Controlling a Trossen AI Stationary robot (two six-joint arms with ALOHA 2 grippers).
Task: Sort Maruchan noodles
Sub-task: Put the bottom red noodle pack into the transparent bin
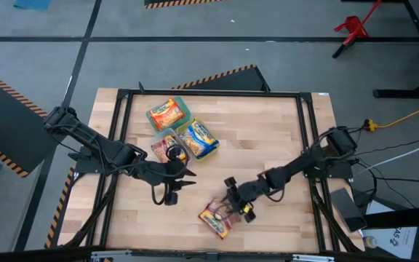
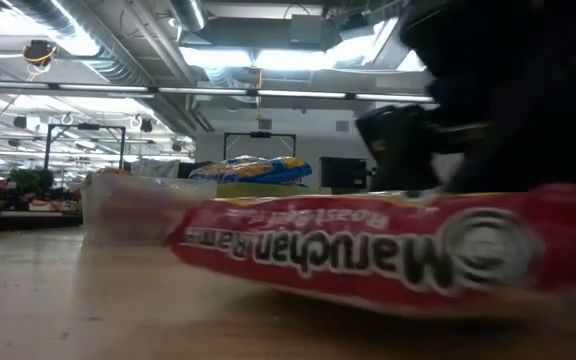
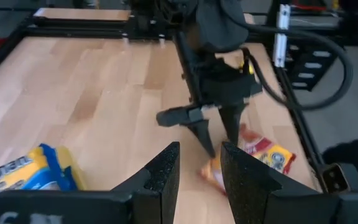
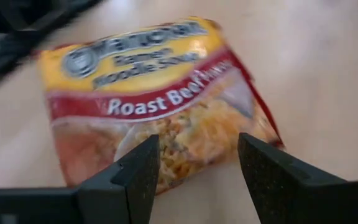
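Fingers of my right gripper (image 4: 194, 180) are spread apart, hovering over the red Roast Beef packet (image 4: 160, 99), which lies flat on the table (image 1: 268, 131) near its front edge. My left gripper (image 1: 182, 180) waits mid-table, jaws parted with nothing between them, just beside the clear container (image 1: 167, 145) holding a red-brown packet. The orange packet (image 1: 165, 113) rests on the green container (image 1: 184, 108), and the blue-and-yellow packet (image 1: 199, 138) lies on the yellow container.
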